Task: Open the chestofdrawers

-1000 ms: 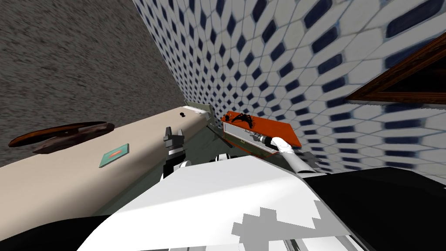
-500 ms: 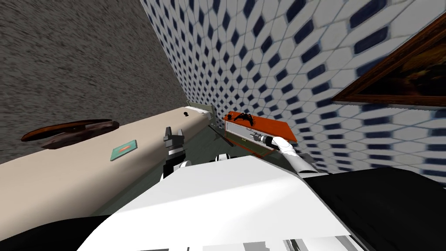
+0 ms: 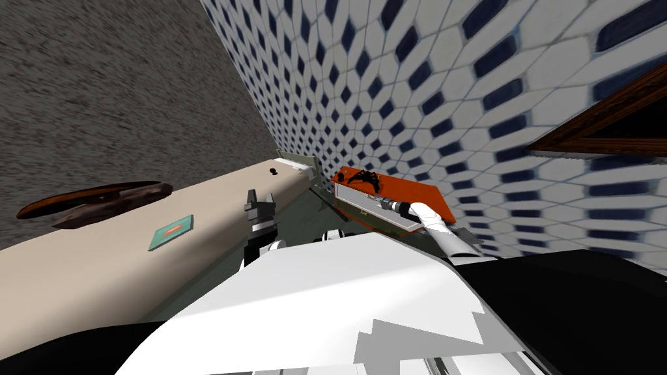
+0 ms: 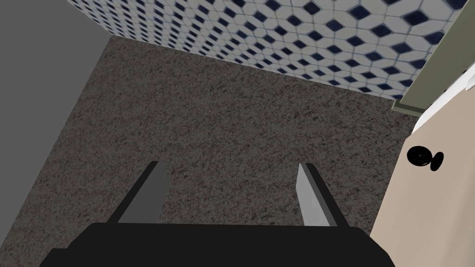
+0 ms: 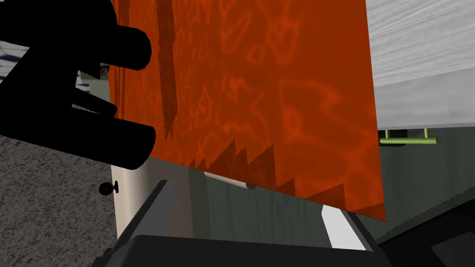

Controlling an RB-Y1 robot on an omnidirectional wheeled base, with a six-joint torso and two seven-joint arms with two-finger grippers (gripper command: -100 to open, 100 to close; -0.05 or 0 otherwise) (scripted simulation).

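Note:
The chest of drawers [image 3: 417, 190] is a low unit with an orange top and a dark green front [image 3: 371, 209], standing against the tiled wall. My right gripper [image 3: 383, 203] is at that front. In the right wrist view it is open [image 5: 243, 197], with nothing between its fingers. Just beyond the fingers [image 5: 153, 211] are the orange top's edge [image 5: 278, 116] and a pale bar handle [image 5: 229, 180] under it. The grey inside of an open drawer with a green handle [image 5: 408, 140] lies off to one side. My left gripper [image 3: 258, 195] hangs open [image 4: 230, 165] above the carpet.
A black object [image 3: 361, 177] lies on the orange top and looms beside the right hand [image 5: 69, 92]. A long beige surface [image 3: 98, 273] with a teal flat item [image 3: 170, 232] and a black knob [image 4: 423, 156] runs to my left. A dark wooden piece [image 3: 91, 198] lies on the carpet.
My head view swayed and came back. The right hand stays at the chest's front, and its fingers have spread apart. The left arm has not moved.

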